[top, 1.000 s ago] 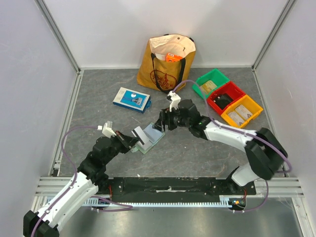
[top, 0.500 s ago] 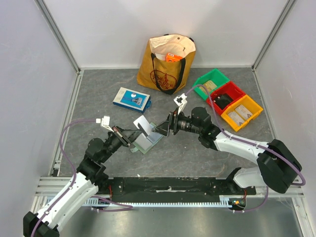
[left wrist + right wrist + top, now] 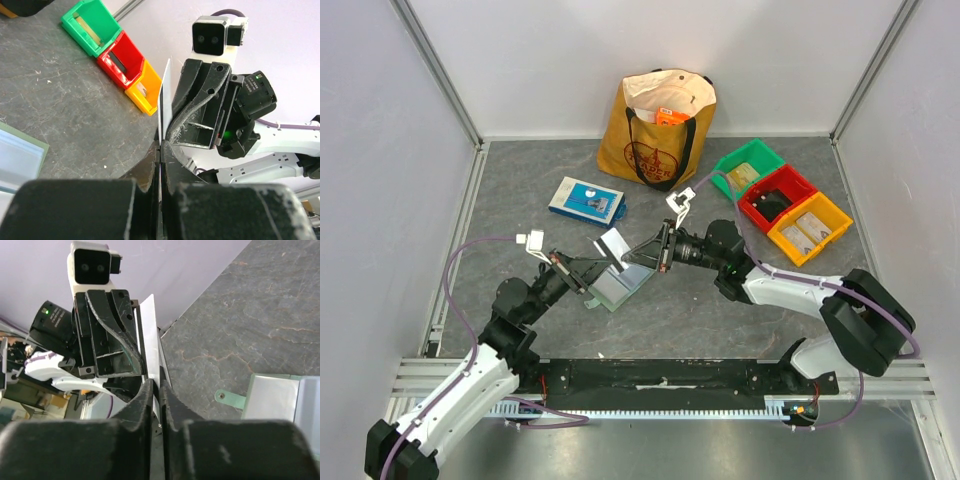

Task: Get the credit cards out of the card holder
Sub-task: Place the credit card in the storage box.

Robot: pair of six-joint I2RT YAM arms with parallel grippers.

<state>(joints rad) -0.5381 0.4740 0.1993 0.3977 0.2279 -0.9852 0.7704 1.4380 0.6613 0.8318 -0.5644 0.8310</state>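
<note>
Table: wallet, box, bag, bins

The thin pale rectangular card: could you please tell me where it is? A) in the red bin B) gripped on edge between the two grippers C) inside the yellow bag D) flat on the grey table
B: the thin pale rectangular card stands on edge, pinched by the left gripper and the right gripper, by the open pale green card holder.

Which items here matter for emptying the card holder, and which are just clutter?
In use: card, gripped by left tool and right tool; card holder, lying open.
Lying about: tote bag; blue-and-white box; green bin; red bin; yellow bin.
</note>
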